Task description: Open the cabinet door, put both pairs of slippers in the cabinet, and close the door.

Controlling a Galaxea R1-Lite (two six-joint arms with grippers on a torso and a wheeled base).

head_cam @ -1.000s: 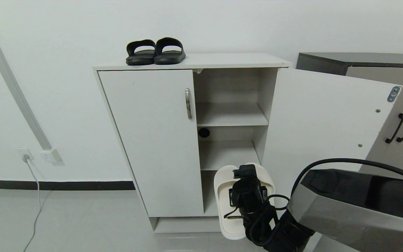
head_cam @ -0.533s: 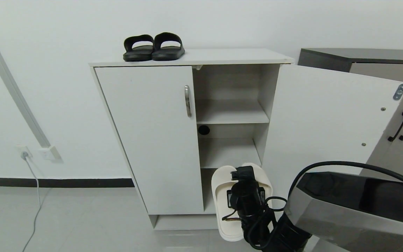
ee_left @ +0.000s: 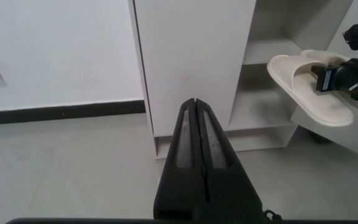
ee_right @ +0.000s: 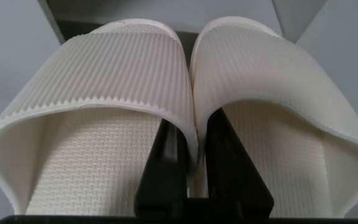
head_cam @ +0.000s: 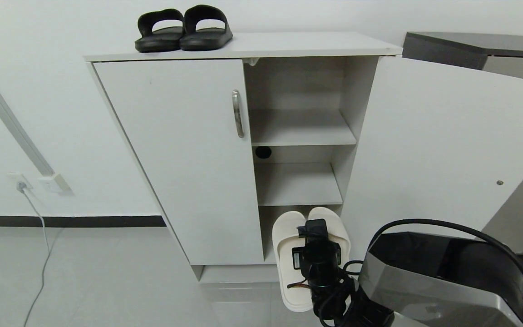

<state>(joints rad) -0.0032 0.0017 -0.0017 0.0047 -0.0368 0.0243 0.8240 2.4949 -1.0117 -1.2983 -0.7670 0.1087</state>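
My right claw [ee_right: 194, 155]: shut tight on the white slippers [head_cam: 288, 254]. It pinches their two inner walls together, so both hang as one pair.
White slippers: up in the air, low down, just in front of the cabinet [head_cam: 243, 43].
Long way of the pair: heel to toe runs from 6 to 12 o'clock, straight out from my right claw. The toes go first.
Where they should go: the bottom space [ee_left: 253, 102] is at 12 o'clock from my right claw, and the toes are right at its mouth. I think a straight push ahead is all it needs.
Sides to watch: the shut left door [head_cam: 175, 159] is at 10 o'clock and the open right door [head_cam: 443, 145] at 2 o'clock. The pair sits between them and may bump an edge if it swings.
Black slippers [head_cam: 183, 29]: side by side on the cabinet's top, at 11 o'clock, high up and well apart from my right claw.
My left claw [ee_left: 195, 134]: closed, holding nothing, low over the floor [ee_left: 73, 162].
Nearer arm: the right one, for the white pair.
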